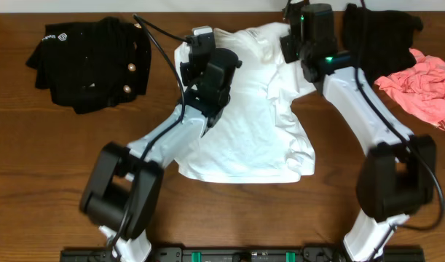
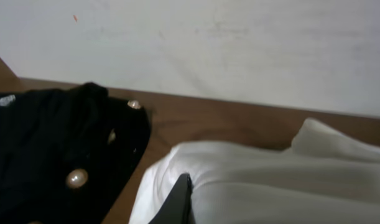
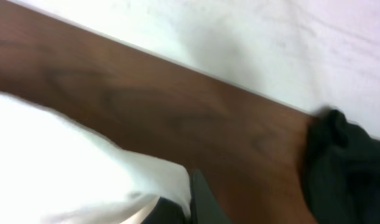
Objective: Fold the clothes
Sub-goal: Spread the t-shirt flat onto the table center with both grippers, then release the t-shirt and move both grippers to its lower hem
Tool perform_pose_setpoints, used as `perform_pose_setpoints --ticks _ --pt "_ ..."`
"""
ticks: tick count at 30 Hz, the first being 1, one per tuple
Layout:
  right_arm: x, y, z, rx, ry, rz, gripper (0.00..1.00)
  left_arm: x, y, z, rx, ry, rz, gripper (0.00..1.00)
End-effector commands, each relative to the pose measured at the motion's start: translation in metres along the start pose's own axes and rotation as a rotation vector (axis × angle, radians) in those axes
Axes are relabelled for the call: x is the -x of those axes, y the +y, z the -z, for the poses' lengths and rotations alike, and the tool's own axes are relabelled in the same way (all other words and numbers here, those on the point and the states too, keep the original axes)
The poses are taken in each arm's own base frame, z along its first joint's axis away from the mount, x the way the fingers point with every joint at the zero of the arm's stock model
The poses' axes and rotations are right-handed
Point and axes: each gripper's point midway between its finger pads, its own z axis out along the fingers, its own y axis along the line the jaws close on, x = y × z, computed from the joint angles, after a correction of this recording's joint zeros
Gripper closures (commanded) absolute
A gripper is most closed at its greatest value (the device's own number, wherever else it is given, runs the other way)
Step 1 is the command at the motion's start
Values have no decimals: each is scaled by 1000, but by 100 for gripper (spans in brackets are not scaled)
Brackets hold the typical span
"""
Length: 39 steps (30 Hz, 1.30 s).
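Observation:
The white T-shirt (image 1: 251, 124) lies crumpled in the middle of the table; its chest print is hidden. My left gripper (image 1: 197, 44) is at the shirt's far left corner. In the left wrist view one dark finger (image 2: 182, 199) presses into the white cloth (image 2: 270, 180), which bulges around it. My right gripper (image 1: 291, 33) is at the shirt's far right corner. In the right wrist view its fingers (image 3: 193, 202) pinch an edge of the white cloth (image 3: 65, 162).
A black gold-buttoned garment (image 1: 91, 62) lies at the far left, close to the shirt's corner (image 2: 46, 155). A black piece (image 1: 379, 36) sits at the far right (image 3: 348, 168), with a pink piece (image 1: 426, 87) beside it. A white wall runs behind the table's far edge.

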Motion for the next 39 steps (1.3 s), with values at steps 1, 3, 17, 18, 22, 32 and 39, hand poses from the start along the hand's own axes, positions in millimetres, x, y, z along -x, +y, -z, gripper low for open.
perform_pose_setpoints --ticks 1,3,17,18,22,32,39 --pt "-7 -11 -25 -22 -20 -12 99 -9 15 -26 67 -25 35 94" --pt "-8 -14 -40 -33 -51 -19 99 -12 18 -39 79 -50 68 92" --pt "11 -51 -67 -138 -241 -64 1 -32 29 -76 84 -83 56 7" --pt "18 -53 -60 -140 -250 -66 1 -32 28 -73 81 -75 20 4" --pt "37 -55 -34 -127 -256 -80 1 -20 28 -63 64 -52 -19 2" --pt "4 -28 56 45 61 -188 1 -5 45 4 -98 209 -117 2" --pt "-74 -4 116 123 444 -279 1 -55 59 101 -318 646 -81 2"
